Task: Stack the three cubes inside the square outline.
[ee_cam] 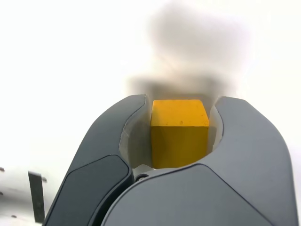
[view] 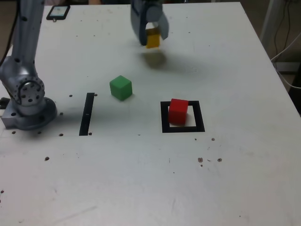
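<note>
The matte grey, smooth-surfaced robot arm (view: pixel 29 37) has a round grey base (view: pixel 33 115). Just above that base is a rounded grey joint housing with a round cap (view: pixel 31 92) dotted with small dark holes. A thin black cable (view: pixel 12 35) shows beside the arm, above the base. At the arm's far end from the base, the dark-grey gripper (ee_cam: pixel 180 134) has thick, curved, rounded shells, thin black seam lines, paler grey inner faces and a small dark round fitting (ee_cam: pixel 141 177).

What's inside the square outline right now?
The red cube sits inside the outline, with pale surface showing beside it. Nothing is on top of it. The patch directly under the cube is covered, so it can't be seen.
</note>
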You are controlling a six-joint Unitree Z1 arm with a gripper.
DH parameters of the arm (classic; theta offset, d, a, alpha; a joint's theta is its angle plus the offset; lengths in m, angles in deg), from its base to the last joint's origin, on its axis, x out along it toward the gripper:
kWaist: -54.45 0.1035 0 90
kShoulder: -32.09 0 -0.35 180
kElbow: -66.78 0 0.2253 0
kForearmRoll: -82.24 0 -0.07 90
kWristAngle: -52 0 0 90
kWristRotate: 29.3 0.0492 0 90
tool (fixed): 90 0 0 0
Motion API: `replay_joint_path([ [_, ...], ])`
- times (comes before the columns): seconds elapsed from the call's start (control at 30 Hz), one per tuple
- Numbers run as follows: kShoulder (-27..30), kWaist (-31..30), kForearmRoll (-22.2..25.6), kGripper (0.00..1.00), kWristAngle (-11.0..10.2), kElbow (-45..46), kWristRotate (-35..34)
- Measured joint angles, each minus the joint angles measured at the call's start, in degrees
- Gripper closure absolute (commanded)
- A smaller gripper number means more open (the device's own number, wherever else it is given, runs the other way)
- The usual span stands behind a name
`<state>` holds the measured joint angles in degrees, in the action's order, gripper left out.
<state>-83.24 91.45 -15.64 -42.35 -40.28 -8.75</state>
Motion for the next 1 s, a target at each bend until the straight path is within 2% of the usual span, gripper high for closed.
replay_joint_path([
  [0.13, 3.54, -6.45, 2.80, 0.85, 1.36, -0.21, 0.26],
  [0.37, 8.65, -19.46, 8.41, 0.85, 1.99, -0.89, -2.21],
  [0.7, 9.10, -38.43, 8.85, 0.85, 4.02, -0.22, -9.42],
  [0.77, 8.66, -40.98, 8.82, 0.85, 3.88, -0.06, -10.68],
  [1.0, 8.42, -43.87, 8.00, 0.85, 3.04, 1.08, -13.74],
])
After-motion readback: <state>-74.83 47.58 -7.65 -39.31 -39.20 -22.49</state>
